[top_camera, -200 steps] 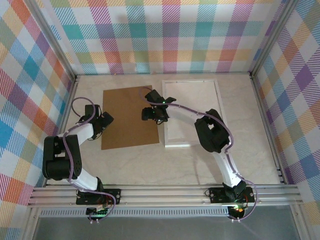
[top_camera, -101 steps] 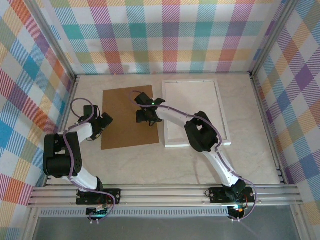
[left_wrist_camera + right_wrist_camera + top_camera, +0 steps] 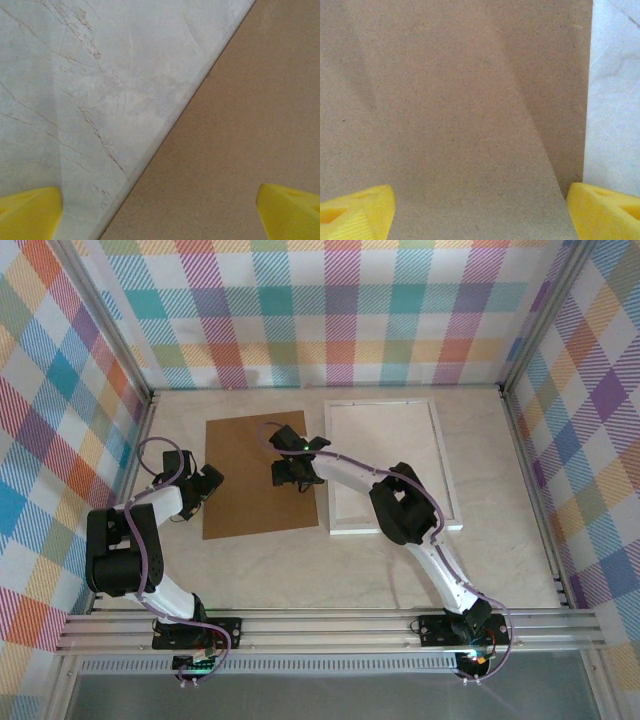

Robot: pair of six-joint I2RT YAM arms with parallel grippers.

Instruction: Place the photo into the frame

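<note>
Jaws of right gripper (image 3: 293, 474) spread wide, nothing held; yellow fingertips (image 3: 355, 212) at the two lower corners of the right wrist view, plain brown backing board (image 3: 445, 100) between and beyond them. Placed over the right half of that board (image 3: 250, 475), left of centre in the top view, near its right edge. Touching the board or just above it: not clear from either view. Pale strip along the right edge of the right wrist view, past the board's edge.

Jaws of left gripper (image 3: 207, 486) likewise fully parted, empty. Placed at the board's left edge in the top view. In the left wrist view, one yellow fingertip (image 3: 30, 212) over marbled table (image 3: 100, 75), the other over brown board, with the board's edge running diagonally from upper right to bottom.

Board flat on the table, upper left of centre in the top view, long sides running up and down the picture.

White-bordered frame (image 3: 392, 529), pale inside, flat on the table just right of the board, upper right of centre; narrow gap of table between the two; right arm's elbow over its lower part.

Checked walls (image 3: 330, 310) on three sides.
</note>
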